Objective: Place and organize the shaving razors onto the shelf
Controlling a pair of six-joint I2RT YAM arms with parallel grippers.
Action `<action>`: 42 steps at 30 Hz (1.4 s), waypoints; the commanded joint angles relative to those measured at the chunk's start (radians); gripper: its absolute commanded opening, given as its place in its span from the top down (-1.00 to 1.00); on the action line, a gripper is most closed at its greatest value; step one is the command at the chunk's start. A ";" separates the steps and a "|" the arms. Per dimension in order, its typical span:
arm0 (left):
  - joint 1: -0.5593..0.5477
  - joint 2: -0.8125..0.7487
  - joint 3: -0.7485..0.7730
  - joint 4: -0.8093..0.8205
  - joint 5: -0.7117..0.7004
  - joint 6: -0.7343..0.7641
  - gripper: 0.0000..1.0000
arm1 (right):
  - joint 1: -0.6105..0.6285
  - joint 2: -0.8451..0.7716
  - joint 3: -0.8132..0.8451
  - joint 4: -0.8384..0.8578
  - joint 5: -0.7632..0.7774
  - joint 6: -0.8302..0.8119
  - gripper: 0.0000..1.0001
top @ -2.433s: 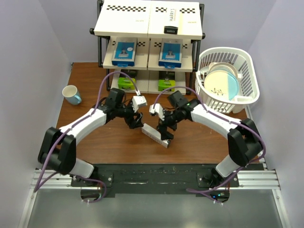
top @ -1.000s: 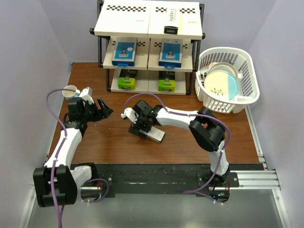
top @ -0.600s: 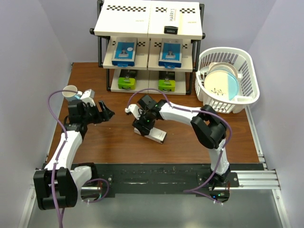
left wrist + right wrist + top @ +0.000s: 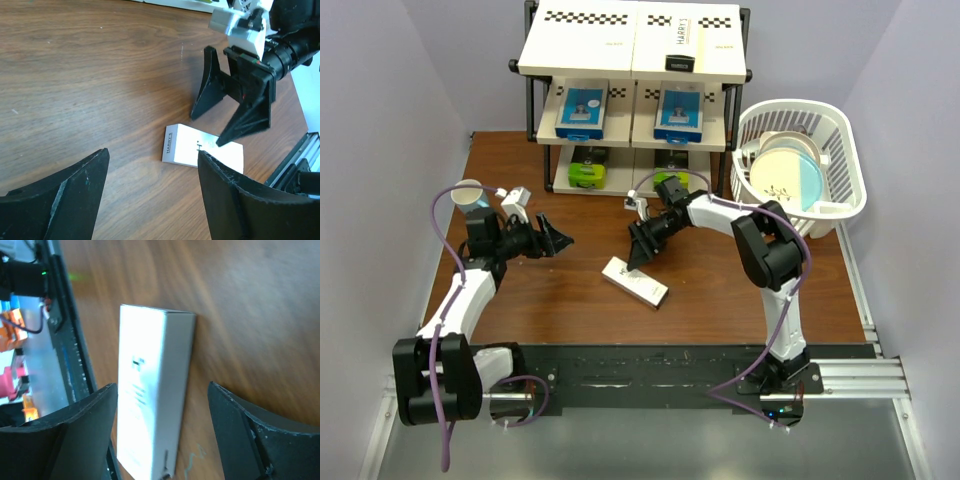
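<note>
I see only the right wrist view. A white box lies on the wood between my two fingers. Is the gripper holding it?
Observer: No. In the top view the right gripper is open, and the white box lies flat on the table, on the arm-base side of the fingers.
Operator: Where is the other arm?
Observer: The left gripper is open, to the left of that box and apart from it.
Operator: Is a box of this kind on the shelf?
Observer: Yes. One HARRY'S box lies on the right half of the top board of the shelf.

Right tool (image 4: 638,257) let go of white box (image 4: 635,282), drew back toward shelf (image 4: 585,45); left tool (image 4: 560,240) pulled aside.
</note>
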 commanded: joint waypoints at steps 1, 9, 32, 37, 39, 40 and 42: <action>0.006 -0.007 0.012 0.043 0.041 0.028 -0.52 | -0.004 -0.108 -0.007 0.042 0.090 -0.031 -0.56; 0.006 -0.041 0.011 -0.008 -0.105 0.064 -0.51 | 0.140 -0.520 -0.277 0.240 0.690 -0.203 -0.75; 0.012 -0.235 -0.113 -0.037 -0.108 0.048 -0.53 | 0.321 -0.437 -0.365 0.259 0.859 -0.084 -0.97; 0.017 -0.246 -0.118 -0.040 -0.108 0.048 -0.53 | 0.324 -0.401 -0.302 0.254 0.836 -0.035 -0.97; 0.018 -0.246 -0.124 -0.031 -0.110 0.044 -0.53 | 0.334 -0.375 -0.286 0.246 0.833 -0.034 -0.97; 0.020 -0.246 -0.127 -0.028 -0.110 0.036 -0.53 | 0.338 -0.364 -0.277 0.248 0.833 -0.037 -0.97; 0.021 -0.248 -0.133 -0.014 -0.108 0.030 -0.53 | 0.354 -0.335 -0.266 0.243 0.833 -0.042 -0.97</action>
